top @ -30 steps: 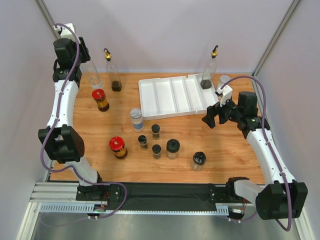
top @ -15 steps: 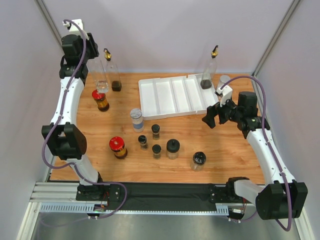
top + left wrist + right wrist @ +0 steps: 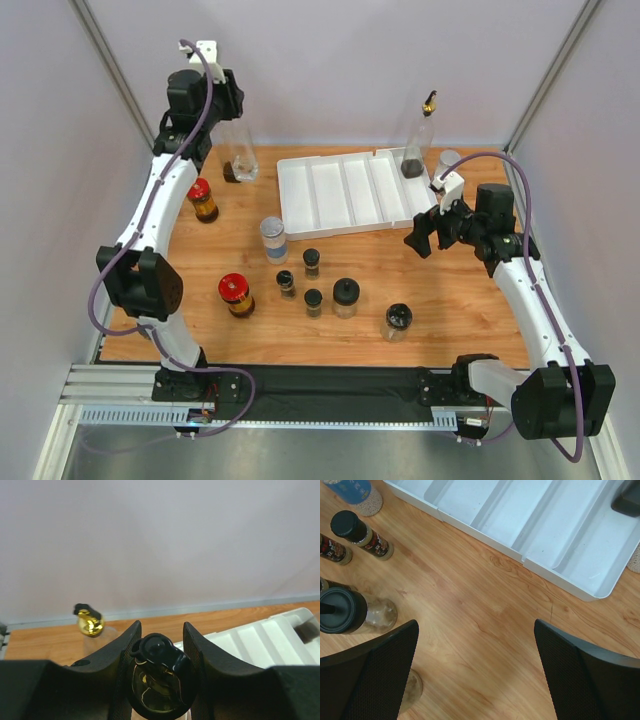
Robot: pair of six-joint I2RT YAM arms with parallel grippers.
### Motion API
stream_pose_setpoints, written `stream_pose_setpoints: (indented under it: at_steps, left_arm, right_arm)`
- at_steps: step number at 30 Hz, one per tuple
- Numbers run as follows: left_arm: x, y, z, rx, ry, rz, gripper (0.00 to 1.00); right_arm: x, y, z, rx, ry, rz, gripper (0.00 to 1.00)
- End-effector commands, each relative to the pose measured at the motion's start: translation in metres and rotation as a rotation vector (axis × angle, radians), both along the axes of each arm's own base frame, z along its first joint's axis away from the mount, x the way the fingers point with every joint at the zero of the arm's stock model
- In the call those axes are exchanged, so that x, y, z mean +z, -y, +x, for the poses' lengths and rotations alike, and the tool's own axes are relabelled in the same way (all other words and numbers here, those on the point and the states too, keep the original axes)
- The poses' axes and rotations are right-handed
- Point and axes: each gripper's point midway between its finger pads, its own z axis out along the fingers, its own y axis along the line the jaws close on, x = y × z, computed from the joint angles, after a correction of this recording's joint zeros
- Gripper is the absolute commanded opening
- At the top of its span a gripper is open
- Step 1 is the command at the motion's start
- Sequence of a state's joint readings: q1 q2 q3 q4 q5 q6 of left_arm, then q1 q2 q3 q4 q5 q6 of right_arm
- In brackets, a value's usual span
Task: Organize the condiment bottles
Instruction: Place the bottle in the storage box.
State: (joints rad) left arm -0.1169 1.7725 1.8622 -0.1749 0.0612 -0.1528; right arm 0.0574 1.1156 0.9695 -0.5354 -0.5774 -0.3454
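Bottle axis is kept near vertical: the tall clear bottle (image 3: 241, 150), spout upward, is clamped at its neck by the left gripper (image 3: 228, 105) at the table's 11 o'clock, near the white tray (image 3: 330, 190). Its gold spout (image 3: 150, 685), pinched between the fingers, is shown only by the left wrist view. The right gripper (image 3: 425, 238) is spread wide at 3 o'clock. Print on the small black-lidded jar (image 3: 362, 532) cannot be read.

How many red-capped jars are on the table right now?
2. One red-capped jar stands far left; the other stands nearer the front, left of the small black-lidded jars. None seem hidden.
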Motion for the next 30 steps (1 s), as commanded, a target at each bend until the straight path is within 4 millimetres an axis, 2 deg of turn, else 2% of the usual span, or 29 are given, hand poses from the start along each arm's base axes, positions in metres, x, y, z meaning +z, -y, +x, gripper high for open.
stream_pose_setpoints:
  at_steps: [1,6,7,9,10,16,17,22,30]
  left_arm:
    - [0.081,0.031,-0.015,-0.069,0.215,-0.039,0.00]
    - [0.076,0.072,-0.017,-0.142,0.194,-0.065,0.00]
    - [0.074,0.087,-0.019,-0.165,0.189,-0.069,0.00]
    - [0.070,0.101,-0.020,-0.188,0.181,-0.068,0.00]
    - [0.069,0.115,-0.022,-0.208,0.178,-0.071,0.00]
    - [0.053,0.161,-0.024,-0.276,0.139,-0.093,0.00]
    - [0.046,0.175,-0.026,-0.299,0.123,-0.091,0.00]
    - [0.042,0.215,-0.033,-0.359,0.112,-0.091,0.00]
    - [0.027,0.274,-0.047,-0.444,0.094,-0.081,0.00]
  right_arm:
    - [0.018,-0.001,0.004,0.017,0.058,0.001,1.00]
    - [0.018,-0.001,0.003,0.018,0.059,0.001,1.00]
    - [0.017,-0.001,0.003,0.017,0.057,-0.002,1.00]
    - [0.019,0.000,0.004,0.014,0.062,-0.001,1.00]
    - [0.019,0.000,0.003,0.012,0.058,-0.001,1.00]
    - [0.020,0.002,0.004,0.005,0.061,-0.004,1.00]
    - [0.021,0.002,0.004,0.002,0.064,-0.005,1.00]
    - [0.023,0.005,0.005,-0.019,0.066,-0.005,1.00]
    - [0.035,0.022,0.013,-0.124,0.089,0.008,1.00]
